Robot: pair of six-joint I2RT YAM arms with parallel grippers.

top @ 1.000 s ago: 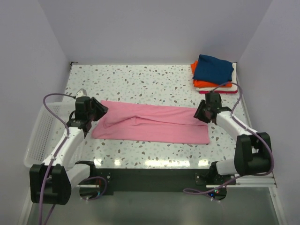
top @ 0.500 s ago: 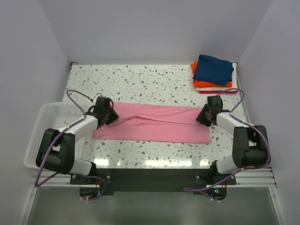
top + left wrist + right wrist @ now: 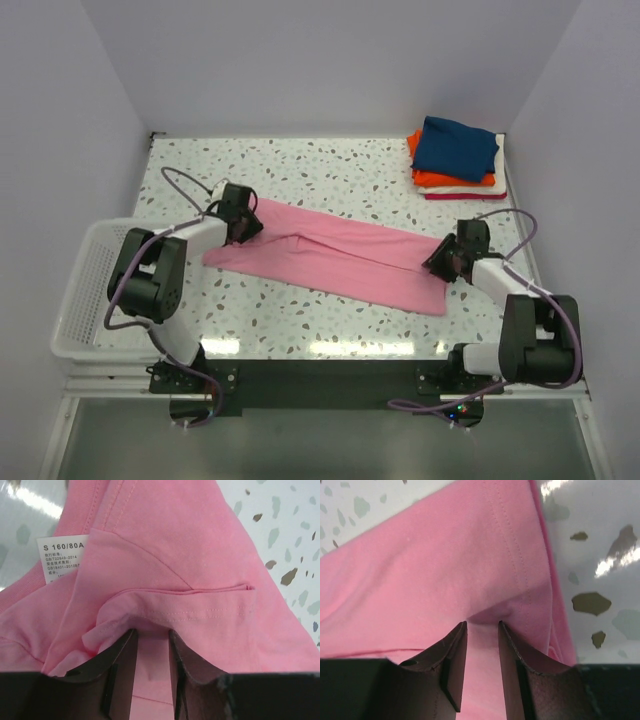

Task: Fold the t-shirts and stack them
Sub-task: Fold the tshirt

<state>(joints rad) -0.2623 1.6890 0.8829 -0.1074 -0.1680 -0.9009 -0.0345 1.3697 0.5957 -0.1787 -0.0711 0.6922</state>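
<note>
White wire basket point(image 3: 85, 285) left of the pink t-shirt point(image 3: 330, 255)

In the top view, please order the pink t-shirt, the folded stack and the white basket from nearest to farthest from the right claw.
1. Pink t-shirt: the right claw grips its end.
2. Folded stack: far right corner.
3. White basket: left edge.

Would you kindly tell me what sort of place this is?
Likely a robot test cell for folding laundry: plain walls box in a speckled table, with a pink shirt near a stack of folded shirts.
</note>
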